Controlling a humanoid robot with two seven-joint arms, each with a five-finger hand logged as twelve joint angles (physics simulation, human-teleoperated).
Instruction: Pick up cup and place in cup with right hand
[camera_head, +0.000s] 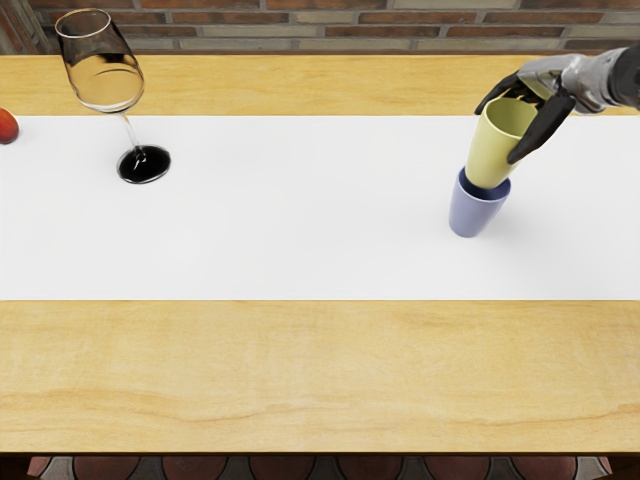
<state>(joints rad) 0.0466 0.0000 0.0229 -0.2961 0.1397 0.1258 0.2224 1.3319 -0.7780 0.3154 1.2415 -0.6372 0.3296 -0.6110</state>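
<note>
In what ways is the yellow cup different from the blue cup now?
The yellow cup is pale yellow, while the blue cup is a muted violet-blue. The right hand grips the yellow cup above the table; the blue cup stands below it, ungripped. Both are open-topped and narrow towards the base.

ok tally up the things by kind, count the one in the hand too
Cups: 2, the yellow cup held in the right hand and the blue cup under it
Wine glasses: 1, the wine glass
Round red things: 1, the round red thing cut off by the picture's left edge
Total: 4
</note>
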